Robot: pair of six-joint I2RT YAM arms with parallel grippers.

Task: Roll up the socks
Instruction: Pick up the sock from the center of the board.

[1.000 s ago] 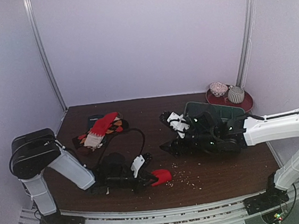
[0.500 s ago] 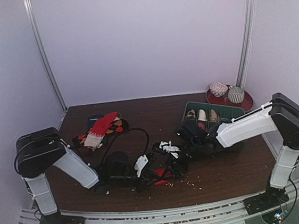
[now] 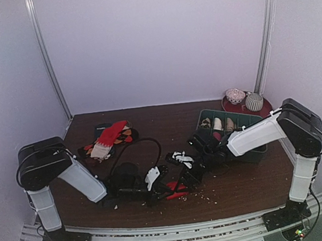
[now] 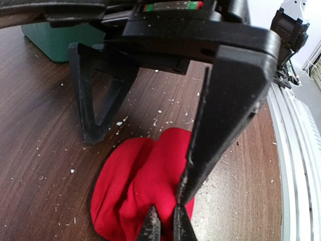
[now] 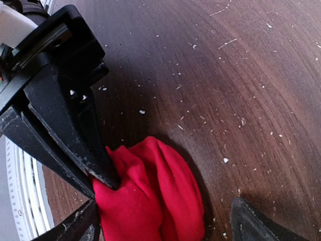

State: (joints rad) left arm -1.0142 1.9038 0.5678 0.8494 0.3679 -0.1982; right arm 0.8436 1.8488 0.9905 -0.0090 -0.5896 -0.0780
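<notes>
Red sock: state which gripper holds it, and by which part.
The left gripper is shut on the red sock, pinching a fold at one edge of the bundle. The right gripper stands open astride the sock, holding nothing.

Red sock [image 4: 135, 186] cropped at bottom edge

Left tool [image 4: 164, 227] pinched, right tool [image 5: 165, 221] spread

Wooden table [image 3: 248, 186] (crumb-strewn) bears red sock bundle [image 4: 135, 186], green tray [image 3: 256, 153], sock pile [image 3: 110, 137].
</notes>
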